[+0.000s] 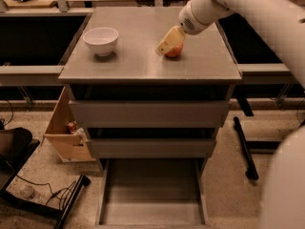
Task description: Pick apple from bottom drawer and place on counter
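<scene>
The apple (176,51) sits on the counter (133,63), toward its right side. The gripper (167,46) is against it, but I cannot tell if it grips. The apple seems firm, light and smooth and could roll; best held across its middle.

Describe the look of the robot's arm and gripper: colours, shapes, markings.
The arm is thick, smooth, rounded and white, with a few small dark dots. The gripper, above the counter at the apple, is pale yellow and wedge-shaped. No cables show.
</scene>
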